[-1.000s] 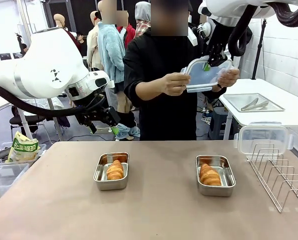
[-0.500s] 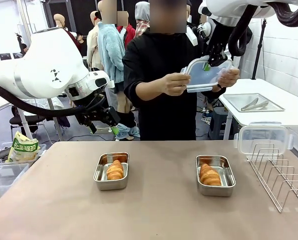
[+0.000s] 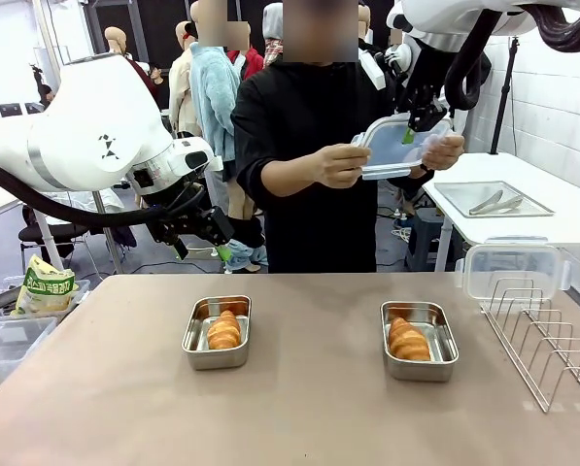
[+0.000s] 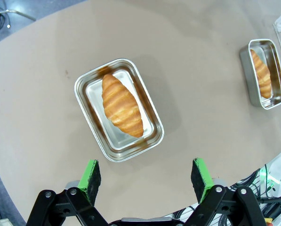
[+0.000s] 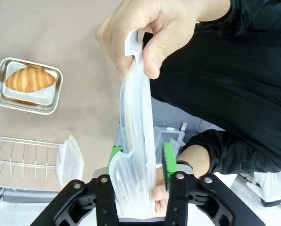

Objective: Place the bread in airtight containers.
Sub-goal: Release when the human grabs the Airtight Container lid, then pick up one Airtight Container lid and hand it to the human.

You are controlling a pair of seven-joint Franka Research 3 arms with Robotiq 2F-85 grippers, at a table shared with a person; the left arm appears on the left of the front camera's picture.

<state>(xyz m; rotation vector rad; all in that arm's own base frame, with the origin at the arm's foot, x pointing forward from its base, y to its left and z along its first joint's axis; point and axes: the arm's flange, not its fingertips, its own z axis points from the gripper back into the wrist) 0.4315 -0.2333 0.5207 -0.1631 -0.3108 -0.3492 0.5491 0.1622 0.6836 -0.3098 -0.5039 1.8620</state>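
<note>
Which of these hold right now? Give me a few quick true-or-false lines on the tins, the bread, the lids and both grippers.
1. A croissant lies in the left tin. True.
2. The right tin is empty. False: it holds a second croissant.
3. Both tins have lids on. False: both stand open; the person holds one clear lid up.
4. The left gripper is shut on bread. False: it is open and empty, above the left tin.
5. That lid stands between the fingers of the right gripper. True.
6. A spare lid stands by the wire rack. True.
</note>
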